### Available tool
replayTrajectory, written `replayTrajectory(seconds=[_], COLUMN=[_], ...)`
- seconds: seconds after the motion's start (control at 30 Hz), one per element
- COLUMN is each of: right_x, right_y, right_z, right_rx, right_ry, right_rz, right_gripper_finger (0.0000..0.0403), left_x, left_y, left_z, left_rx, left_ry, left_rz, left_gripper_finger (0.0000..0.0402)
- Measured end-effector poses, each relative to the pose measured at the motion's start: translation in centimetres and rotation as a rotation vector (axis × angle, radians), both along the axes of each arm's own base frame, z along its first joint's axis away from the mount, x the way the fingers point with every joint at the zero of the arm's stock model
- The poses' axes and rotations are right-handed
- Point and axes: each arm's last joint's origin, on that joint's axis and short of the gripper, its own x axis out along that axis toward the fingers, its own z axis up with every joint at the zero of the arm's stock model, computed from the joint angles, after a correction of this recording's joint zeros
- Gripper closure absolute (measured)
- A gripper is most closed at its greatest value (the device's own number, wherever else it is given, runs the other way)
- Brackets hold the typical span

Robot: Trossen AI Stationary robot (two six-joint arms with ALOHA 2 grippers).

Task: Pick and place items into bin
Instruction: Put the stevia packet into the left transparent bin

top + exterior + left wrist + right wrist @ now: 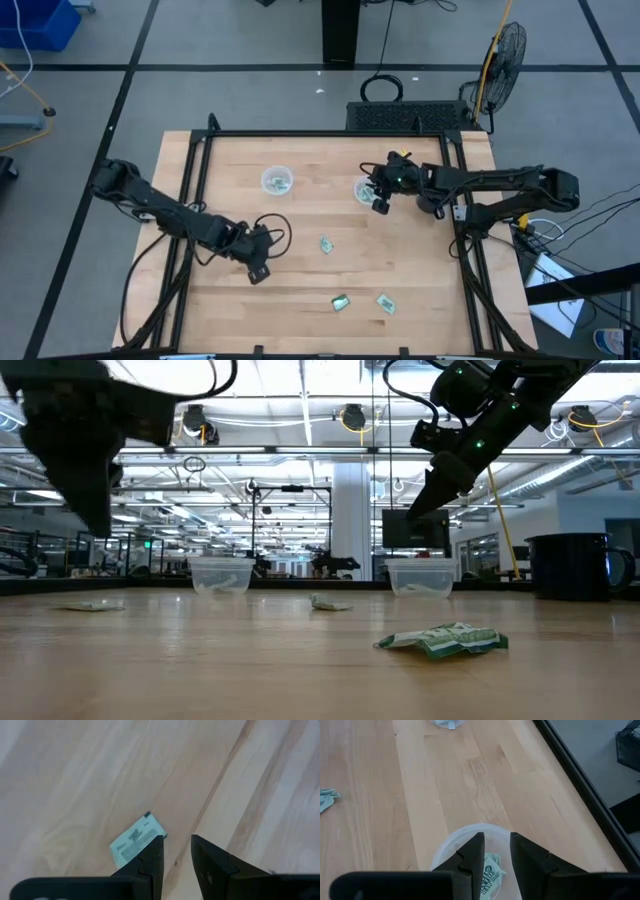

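Note:
Two clear plastic cups stand on the wooden table: the left cup [276, 181] [220, 575] and the right cup [364, 190] [420, 577] [445, 851], each with pale green packets inside. Three packets lie flat in the open [326, 244], [341, 302], [385, 303]. My right gripper [380, 205] [496, 851] hovers over the right cup, fingers narrowly open, with a packet [490, 876] lying in the cup below them. My left gripper [258, 270] [176, 851] hangs above the table, narrowly open, over another packet [136, 839] [90, 604] that lies flat beside one finger.
A black frame [455, 150] runs along the table's edges. A dark round container [575, 565] stands at the right in the low view. The nearest packet [445, 640] lies crumpled near the front edge. Bare wood stretches between the cups and the loose packets.

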Motion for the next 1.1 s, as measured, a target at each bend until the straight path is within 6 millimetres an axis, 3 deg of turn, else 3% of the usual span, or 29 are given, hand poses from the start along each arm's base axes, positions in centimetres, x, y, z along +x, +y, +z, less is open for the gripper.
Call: replayTrajectory(seconds=[0.47, 0.87, 1.1], right_x=[0.0, 0.0, 0.0], right_y=[0.0, 0.0, 0.0], right_z=[0.0, 0.1, 0.1], right_rx=[-0.003, -0.006, -0.007], right_ry=[0.001, -0.004, -0.005], right_rz=[0.003, 0.004, 0.004], right_gripper_finger=[0.0314, 0.0314, 0.0314], left_x=[-1.8, -3.2, -3.2], left_y=[0.6, 1.0, 1.3], left_z=[-5.2, -7.1, -7.3], left_rx=[-0.012, 0.007, 0.075], left_ry=[-0.07, -0.081, -0.089], left_rz=[-0.059, -0.091, -0.096], left_gripper_finger=[0.03, 0.03, 0.0314])
